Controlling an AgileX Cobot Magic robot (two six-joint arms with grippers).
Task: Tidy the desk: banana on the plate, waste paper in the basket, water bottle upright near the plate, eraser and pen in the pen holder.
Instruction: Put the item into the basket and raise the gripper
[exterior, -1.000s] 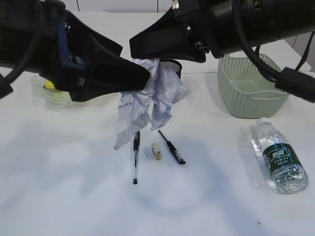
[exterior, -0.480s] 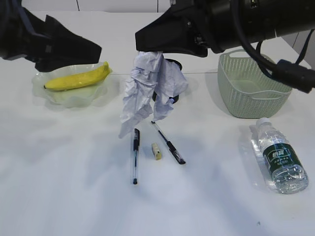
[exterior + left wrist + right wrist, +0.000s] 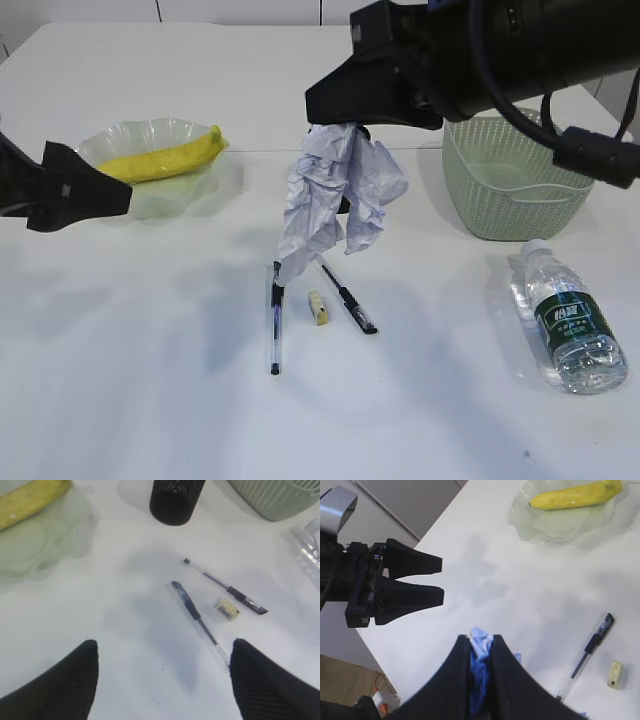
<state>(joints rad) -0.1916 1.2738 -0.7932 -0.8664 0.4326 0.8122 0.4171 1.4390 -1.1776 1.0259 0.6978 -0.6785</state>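
Overhead, right gripper point(image 3: 330, 122) pinches waste paper point(image 3: 335, 195) aloft

The white counter point(image 3: 120, 400) carries two pens point(image 3: 275, 320) point(image 3: 349, 298) with a small cream eraser point(image 3: 318, 308) between them, all lying below the right hand point(image 3: 335, 125). Further right of that hand a clear water bottle point(image 3: 572, 320) lies on its side, with a sage-green basket point(image 3: 510, 180) standing behind it. Just beyond the left hand point(image 3: 110, 195) sits a pale green plate point(image 3: 150, 135). A black mesh pen holder point(image 3: 176, 500) stands behind the pens.
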